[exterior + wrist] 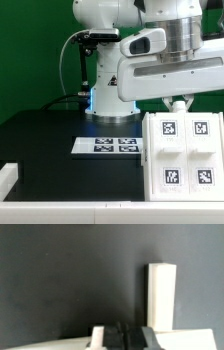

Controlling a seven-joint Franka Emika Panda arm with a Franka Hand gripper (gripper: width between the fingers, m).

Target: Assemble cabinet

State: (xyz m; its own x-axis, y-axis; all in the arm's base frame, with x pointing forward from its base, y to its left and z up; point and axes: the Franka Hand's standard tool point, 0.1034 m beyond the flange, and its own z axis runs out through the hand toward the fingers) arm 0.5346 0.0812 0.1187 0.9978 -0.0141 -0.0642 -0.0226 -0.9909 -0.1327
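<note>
- Exterior view: the white arm [150, 45] reaches down from above toward the cabinet [182, 150], a white box-shaped body standing on the black tabletop [50, 140] at the exterior view's right.
- The cabinet's face toward the camera carries four square black-and-white tags, two above and two below.
- The pincer [178, 104] sits just at the cabinet's top edge; whether it touches that edge cannot be told from this view.
- The pincer is closed, its fingers together, with nothing seen held between them.
- Just beside the cabinet, on the exterior view's left of it, the marker board [104, 146] lies flat on the tabletop with its tags facing up.
- A white strip [8, 180] shows at the exterior view's lower left edge, and a white rim [70, 210] runs along the front; what they belong to cannot be told.
- A black cable [66, 70] loops beside the arm's base, which glows bluish.
- Green backdrop [30, 50] stands behind the scene.
- Wrist view: the dark fingers [124, 336] of the pincer [124, 338] are pressed together over a white surface [80, 343] of the cabinet.
- A narrow white upright wall [160, 294] rises near the fingers against the dark tabletop [70, 274].
</note>
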